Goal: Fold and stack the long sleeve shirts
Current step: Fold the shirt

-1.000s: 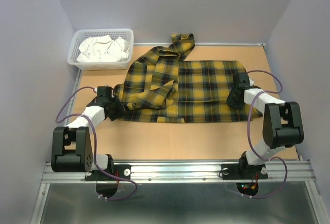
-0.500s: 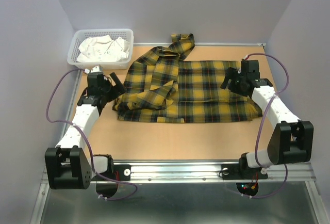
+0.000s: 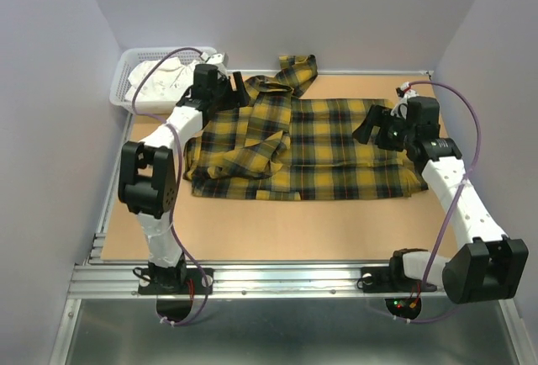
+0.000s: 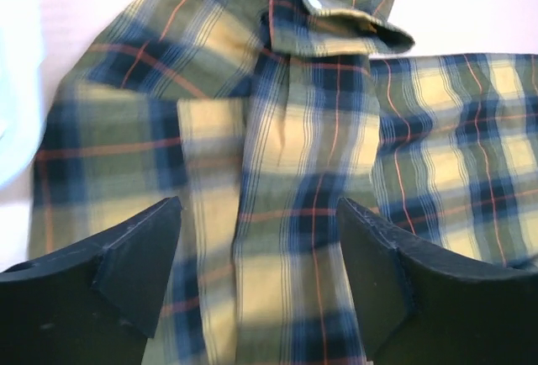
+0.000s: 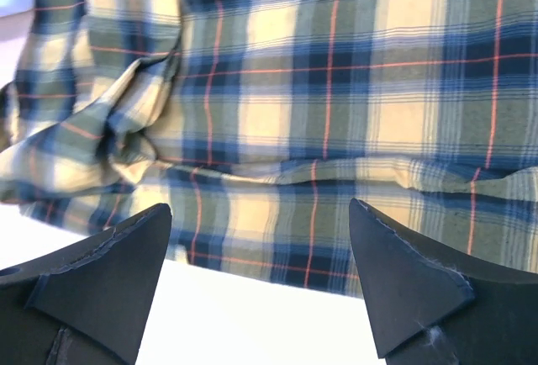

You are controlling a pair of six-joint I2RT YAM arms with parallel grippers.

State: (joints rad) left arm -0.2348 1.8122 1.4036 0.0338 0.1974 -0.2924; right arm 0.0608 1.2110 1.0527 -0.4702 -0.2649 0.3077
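One long sleeve shirt (image 3: 328, 146), yellow flannel with dark plaid and thin red lines, lies spread across the middle of the table. One sleeve is folded over its left half and another runs up to the back edge (image 3: 296, 71). My left gripper (image 3: 238, 91) hovers open over the shirt's upper left; in the left wrist view the left gripper (image 4: 261, 251) straddles a sleeve strip below the buttoned cuff (image 4: 336, 20), holding nothing. My right gripper (image 3: 371, 126) is open above the shirt's right part; in the right wrist view the right gripper (image 5: 261, 256) frames the shirt (image 5: 336, 87) and its hem edge.
A white mesh basket (image 3: 118, 87) with white cloth (image 3: 164, 79) in it stands at the back left corner, right beside the left arm. Lilac walls close in both sides and the back. The metal rail (image 3: 294, 277) with the arm bases runs along the near edge.
Both arms have swung up from the shirt's lower corners toward the back, left to the upper-left sleeve, right over the right side. Both grippers went from partly open to wide open.
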